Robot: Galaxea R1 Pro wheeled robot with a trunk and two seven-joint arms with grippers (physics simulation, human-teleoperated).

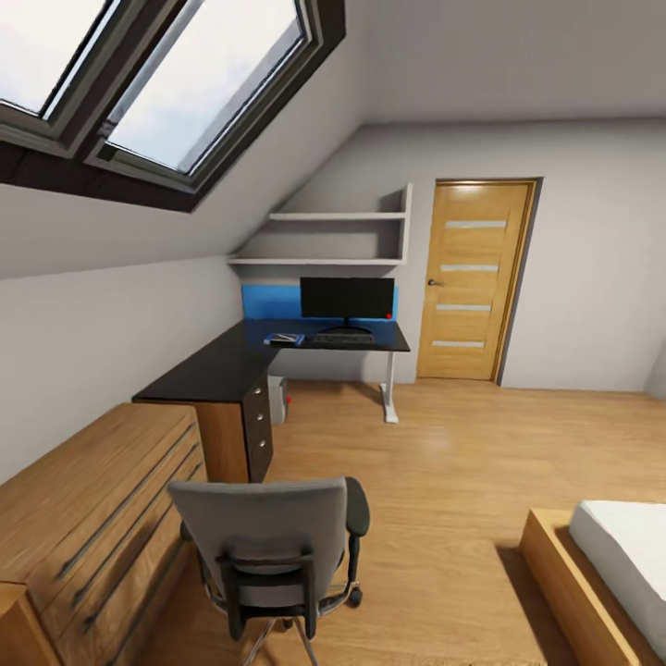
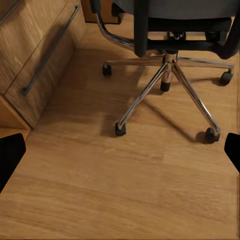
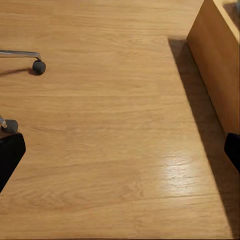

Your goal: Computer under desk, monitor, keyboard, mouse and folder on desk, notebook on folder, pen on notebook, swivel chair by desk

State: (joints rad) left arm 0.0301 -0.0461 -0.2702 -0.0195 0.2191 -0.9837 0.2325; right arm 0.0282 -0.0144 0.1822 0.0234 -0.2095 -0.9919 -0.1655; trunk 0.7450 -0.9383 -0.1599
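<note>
Facing the swivel chair [image 1: 273, 546] from behind, well short of the surface [image 1: 231, 365] carrying the monitor [image 1: 347, 301], both tools hang spread and empty over bare floor, seemingly approaching.

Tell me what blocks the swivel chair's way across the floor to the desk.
Nothing visible: bare wood floor runs from the swivel chair to the desk. The oak drawer unit flanks that path on the left.

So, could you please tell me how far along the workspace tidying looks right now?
Done: the monitor and keyboard sit on the desk, the computer beneath. Nothing is in hand. Left: the swivel chair stands far from the desk; folder, notebook, pen and mouse can't be confirmed.
</note>
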